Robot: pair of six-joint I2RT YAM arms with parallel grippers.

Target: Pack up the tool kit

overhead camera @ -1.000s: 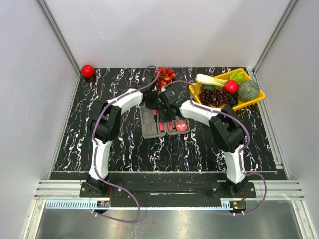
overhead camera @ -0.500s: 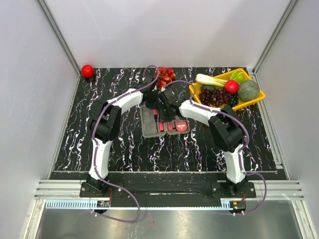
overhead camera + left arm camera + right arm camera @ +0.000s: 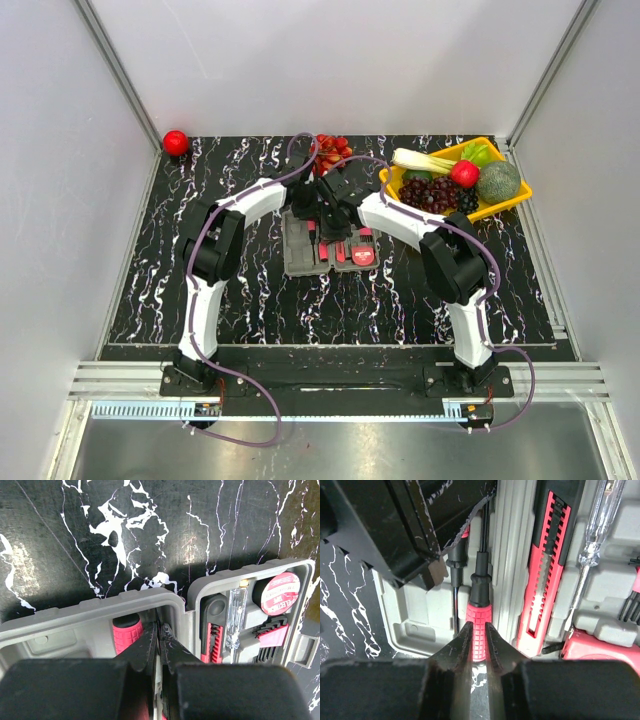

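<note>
Both arms reach in from the near edge of the desk (image 3: 250, 300) and meet over the tool kit (image 3: 298, 258). The kit lies open and flat around mid-desk, a bit toward the far side.

My right claw (image 3: 479, 627) is nearly closed, its tips just over the red ribbed grip of a screwdriver (image 3: 478, 611). The tool lies in the left half of the case, right beside the hinge ridge, shaft pointing away from the wrist cam. A second thin black shaft (image 3: 457, 597) lies just left of it and disappears under the other arm's black body.

My left claw (image 3: 159, 628) is closed all the way, fingers pressed flat together, tips down inside the left half by its inner wall. I can't see anything caught between them. A red handle (image 3: 127, 630) pokes out just to their left, and I honestly can't tell which tool it belongs to.

In the right half everything is sitting in its slot: the knife (image 3: 547, 565) next to the hinge, then the clear tester (image 3: 600, 520), then the round tape measure (image 3: 280, 592) at the outer side.

Past the case there's a bunch of red fruit (image 3: 332, 152) near the far edge. A yellow tray (image 3: 508, 202) loaded with produce is off to the far right, and a red ball (image 3: 176, 142) sits in the far left corner.
</note>
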